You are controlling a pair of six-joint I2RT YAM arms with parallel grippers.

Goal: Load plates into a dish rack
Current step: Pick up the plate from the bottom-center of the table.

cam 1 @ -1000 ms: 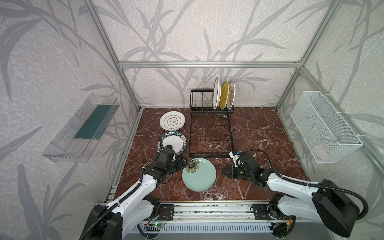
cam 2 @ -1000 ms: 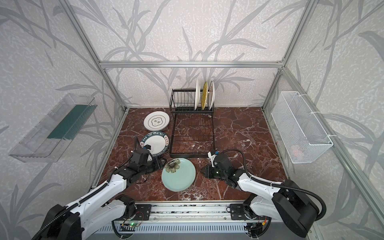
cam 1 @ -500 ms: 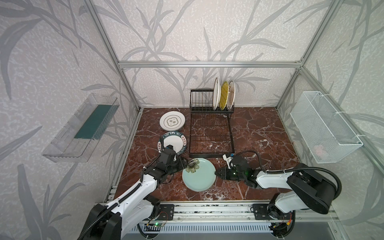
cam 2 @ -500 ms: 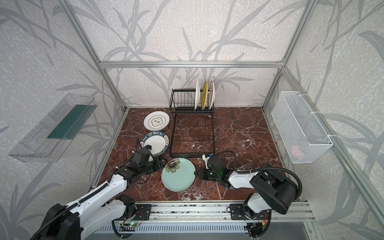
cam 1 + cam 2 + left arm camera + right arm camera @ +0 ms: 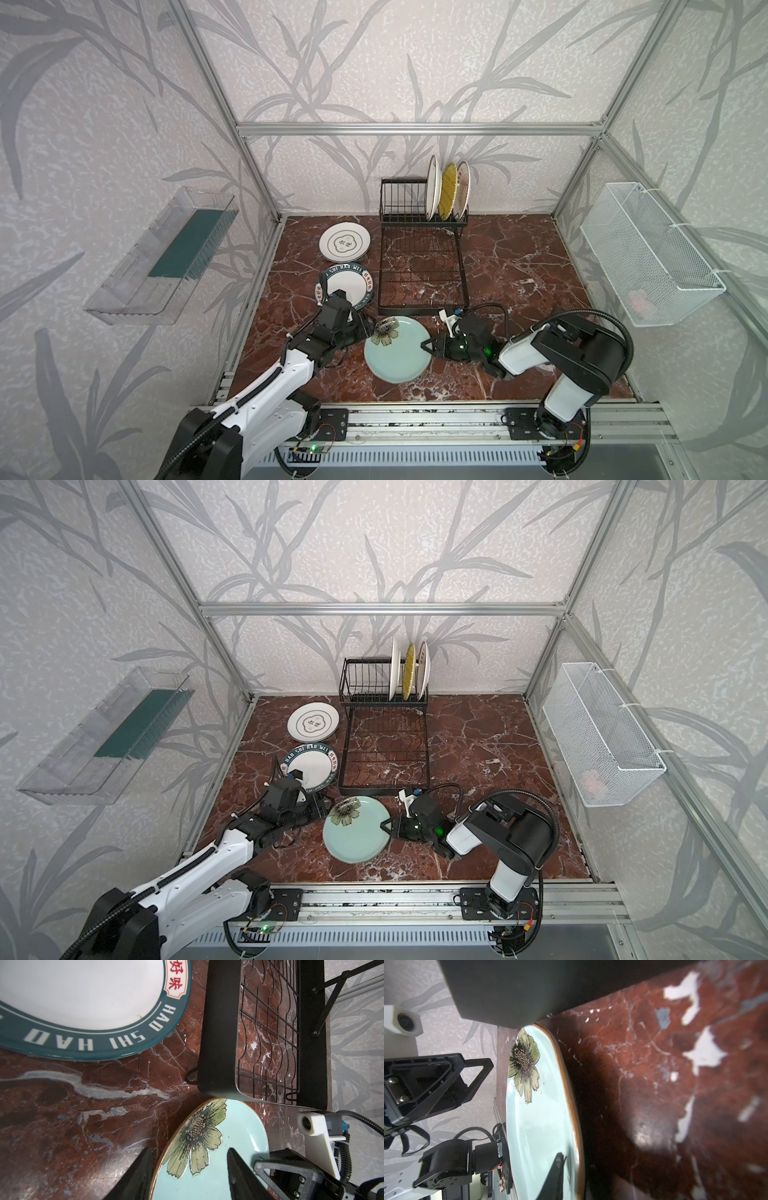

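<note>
Right wrist view: my right hand [image 5: 569, 1157] was pinched onto the rim of the mint plate [image 5: 542, 1115].
One finger [image 5: 557, 1176] lay on the plate's face just inside its brown edge. The other was hidden beneath the rim, and the jaws were nearly together. My left hand [image 5: 189, 1159] stood open and held nothing, with one finger over the bench [image 5: 62, 1115] and one over the flower side of the plate, straddling that rim. The mint plate lay on the bench between my two hands, just before the near corner of the dish rack [image 5: 422, 305]. Three plates [image 5: 449, 191] stood upright in the rack's slots. The lettered plate [image 5: 347, 286] and the emblem plate [image 5: 344, 245] lay on the bench left of the rack.
</note>
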